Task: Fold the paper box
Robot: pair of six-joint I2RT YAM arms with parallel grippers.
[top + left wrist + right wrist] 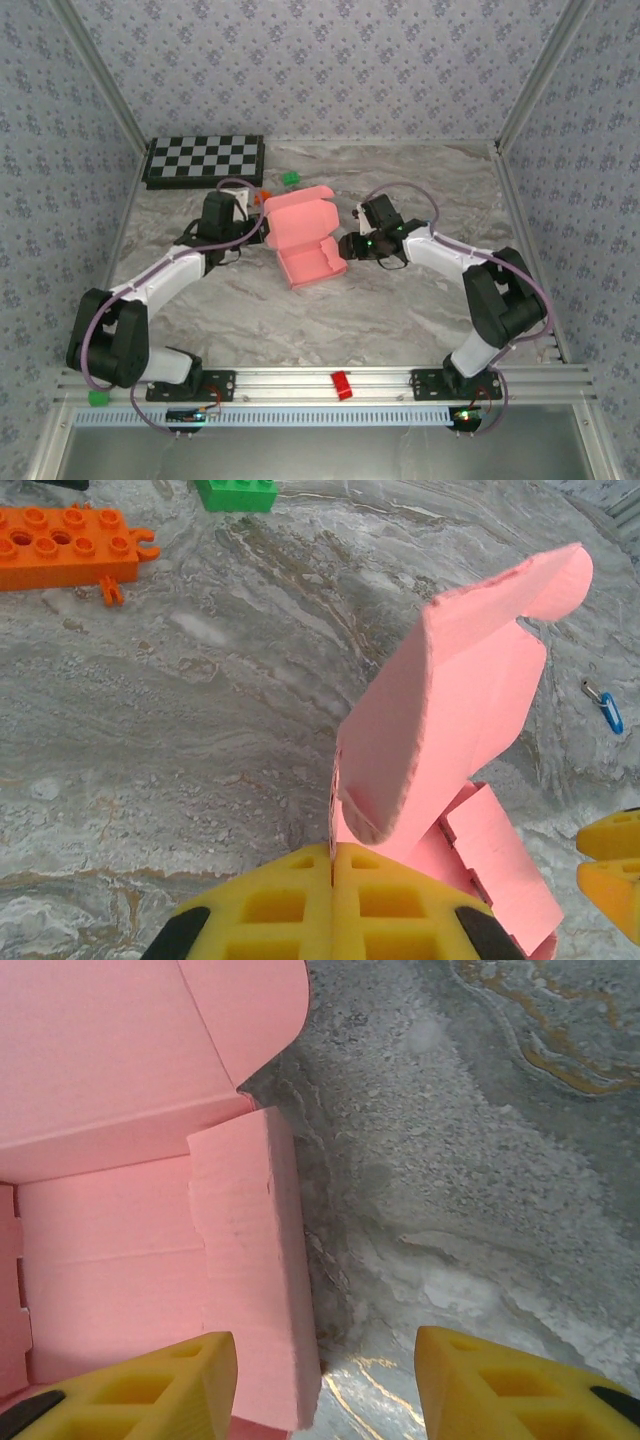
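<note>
The pink paper box (305,240) sits mid-table, partly formed, its lid flap (460,710) standing up and curling over. My left gripper (260,216) is at the box's left side; in the left wrist view its yellow fingers (332,865) are shut on a thin edge of the pink card. My right gripper (350,245) is at the box's right side and stands open. In the right wrist view the box's side wall (250,1260) lies just inside the left finger (150,1380), with bare table in front of the right finger (510,1385).
A chessboard (205,160) lies at the back left. A green brick (290,178) and an orange brick (65,545) lie behind the box. A blue clip (605,710) lies on the table by the box. A red block (342,384) rests on the front rail.
</note>
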